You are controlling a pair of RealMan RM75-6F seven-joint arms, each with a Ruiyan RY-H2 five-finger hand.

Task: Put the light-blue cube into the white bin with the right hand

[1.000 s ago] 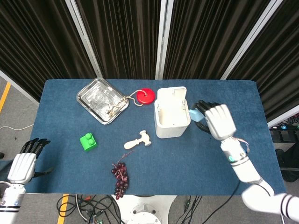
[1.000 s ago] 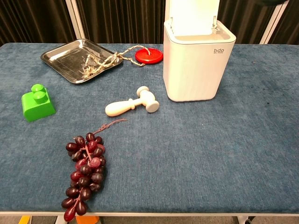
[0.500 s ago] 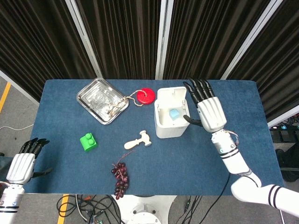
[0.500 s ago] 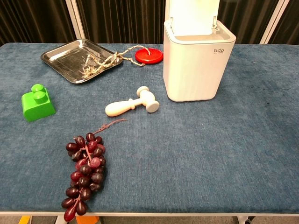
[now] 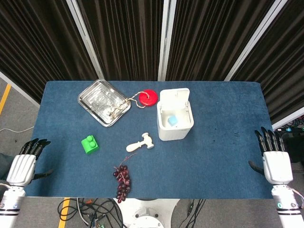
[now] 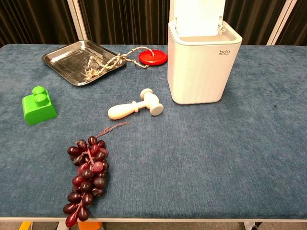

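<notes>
The light-blue cube (image 5: 172,120) lies inside the white bin (image 5: 164,134), well to the left of the right hand (image 5: 277,162) and further up the bench (image 5: 223,142), so the placing looks done. That hand hangs off the bench's near right corner, fingers straight and apart, holding nothing. Half a second ago it stood just beside the bin's right wall; it has since drawn back. The left hand (image 5: 23,164) is likewise empty, fingers extended, unmoved.
</notes>
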